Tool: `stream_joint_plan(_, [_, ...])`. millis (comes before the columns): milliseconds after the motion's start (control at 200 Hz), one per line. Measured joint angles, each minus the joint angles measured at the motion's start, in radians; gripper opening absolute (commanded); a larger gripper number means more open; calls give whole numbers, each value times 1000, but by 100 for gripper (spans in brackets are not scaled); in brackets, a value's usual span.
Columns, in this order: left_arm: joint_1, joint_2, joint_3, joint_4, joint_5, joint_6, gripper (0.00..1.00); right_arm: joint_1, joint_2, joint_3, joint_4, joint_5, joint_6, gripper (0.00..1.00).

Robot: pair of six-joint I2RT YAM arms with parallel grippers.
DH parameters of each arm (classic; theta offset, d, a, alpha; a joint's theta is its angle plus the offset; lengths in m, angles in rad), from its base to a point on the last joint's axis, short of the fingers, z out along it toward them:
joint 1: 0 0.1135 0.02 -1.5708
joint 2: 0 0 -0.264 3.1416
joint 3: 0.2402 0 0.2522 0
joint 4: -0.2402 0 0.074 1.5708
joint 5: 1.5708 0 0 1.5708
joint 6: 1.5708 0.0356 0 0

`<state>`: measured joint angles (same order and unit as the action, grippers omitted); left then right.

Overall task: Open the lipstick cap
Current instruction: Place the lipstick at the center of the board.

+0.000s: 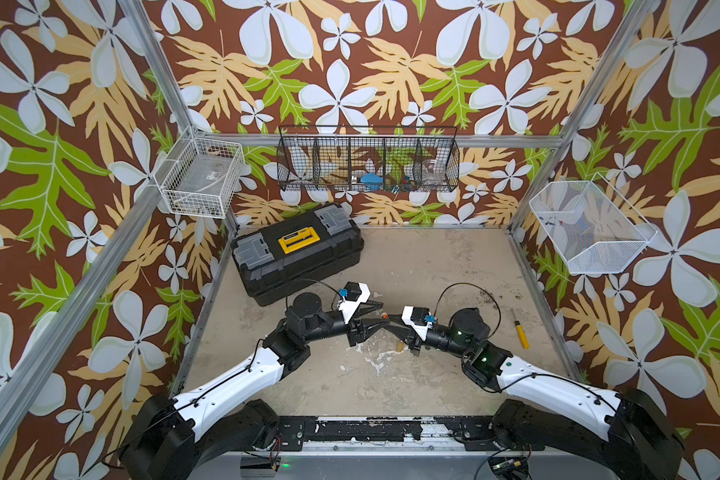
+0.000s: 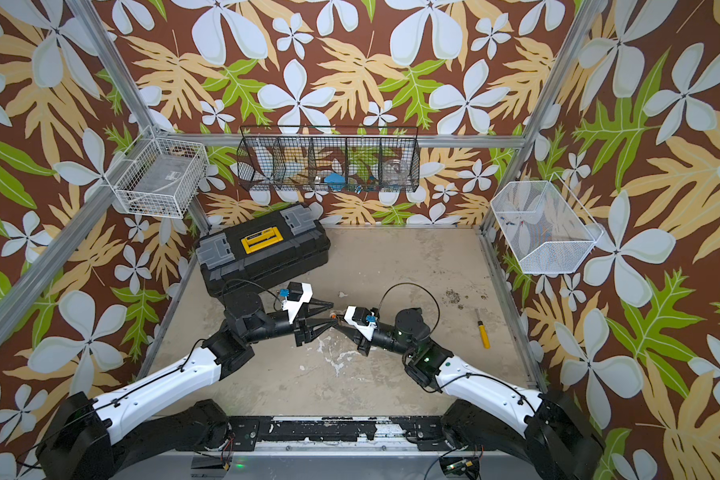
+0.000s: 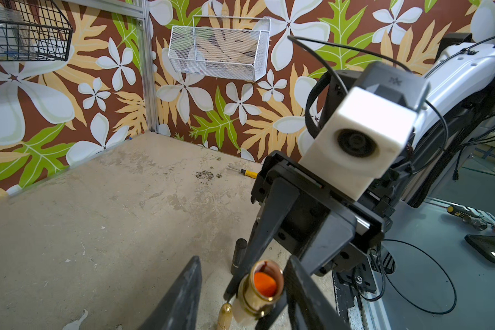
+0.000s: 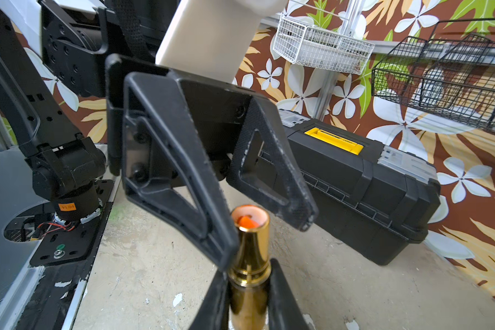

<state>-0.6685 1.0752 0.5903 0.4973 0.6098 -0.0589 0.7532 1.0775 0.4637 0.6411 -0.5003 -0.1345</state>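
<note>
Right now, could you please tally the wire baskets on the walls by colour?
White: 2, the grid basket and the mesh basket
Black: 1, the divided basket
Total: 3

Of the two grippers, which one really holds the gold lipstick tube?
The right gripper: its jaws are shut on the gold lipstick tube. The left gripper only has open jaws on either side of the uncovered orange tip, with a gap.
</note>
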Motion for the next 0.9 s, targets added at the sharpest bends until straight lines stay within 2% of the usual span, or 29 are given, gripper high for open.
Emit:
stream_joint_plan(70, [0, 2, 0, 0, 1, -2, 31, 1, 6, 7, -3, -1, 1, 18])
stream_joint_plan(100, [0, 2, 0, 0, 7, -3, 29, 2, 7, 10, -4, 0, 4, 18])
stream_joint_plan(215, [-1, 6, 6, -6, 24, 3, 29, 3, 11, 12, -7, 0, 5, 19])
stream_joint_plan(641, [-1, 21, 19, -8, 19, -11, 15, 2, 22, 26, -29, 6, 25, 22])
stream_joint_plan(736, [-1, 21, 19, -10, 16, -11, 13, 2, 20, 26, -33, 8, 25, 20])
stream_joint_plan(901, [-1, 23, 22, -14, 15, -10, 12, 2, 18, 26, -37, 11, 25, 23])
